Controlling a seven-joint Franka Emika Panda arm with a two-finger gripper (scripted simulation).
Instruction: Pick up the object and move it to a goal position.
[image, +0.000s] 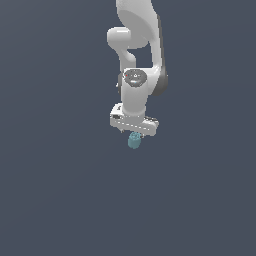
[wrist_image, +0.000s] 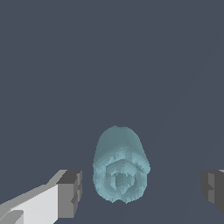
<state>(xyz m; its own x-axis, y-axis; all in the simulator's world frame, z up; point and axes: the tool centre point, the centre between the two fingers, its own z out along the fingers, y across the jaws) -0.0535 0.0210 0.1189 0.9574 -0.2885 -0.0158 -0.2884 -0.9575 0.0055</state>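
object (wrist_image: 119, 168): small teal lumpy block sat between my claw's fingers, directly under the claw (image: 134, 134), touching neither finger.
claw: spread wide, holding nothing.
handling: probably light and rigid; bumpy sides could slip.
hold: across its midsection.

the white arm (image: 137, 60) reaches down from the top of the exterior view, its wrist pointing straight down over a plain dark grey-blue worktop (image: 55, 190). the gripper (image: 134, 136) sits at the arm's lower end, a broad white body with a row of small dark marks along its edge. the object (image: 134, 141), small and teal-blue, shows just beneath that body, narrower than it. the fingers are too small here to make out, and so is their spacing.
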